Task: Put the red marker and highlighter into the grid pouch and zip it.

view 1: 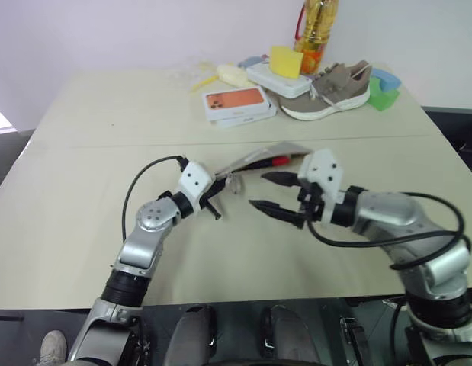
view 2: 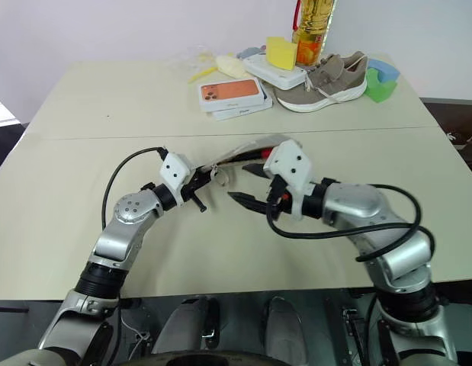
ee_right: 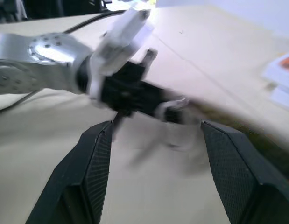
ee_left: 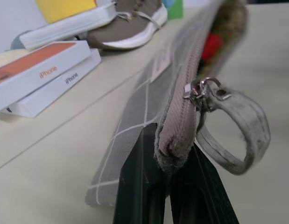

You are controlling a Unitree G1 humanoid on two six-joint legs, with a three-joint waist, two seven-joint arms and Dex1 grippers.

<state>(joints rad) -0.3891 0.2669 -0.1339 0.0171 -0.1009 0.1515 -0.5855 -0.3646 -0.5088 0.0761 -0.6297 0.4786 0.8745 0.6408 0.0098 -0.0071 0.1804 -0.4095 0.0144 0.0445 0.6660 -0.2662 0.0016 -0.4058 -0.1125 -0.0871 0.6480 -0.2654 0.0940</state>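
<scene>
left pincer pinches grid pouch end to steady it; right pincer spread near ring pull for zipping

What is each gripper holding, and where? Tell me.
The left gripper pinches the grid pouch at its zipper-end corner. The right gripper is open and holds nothing.

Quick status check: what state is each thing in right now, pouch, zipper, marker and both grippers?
Grid pouch: end pinched in the left gripper, lifted at that end.
Zipper: open, pull near the held end.
Red marker: inside the pouch, red showing through the opening.
Left gripper: shut on the pouch.
Right gripper: open, empty, beside the pouch.
Highlighter: cannot tell.
</scene>
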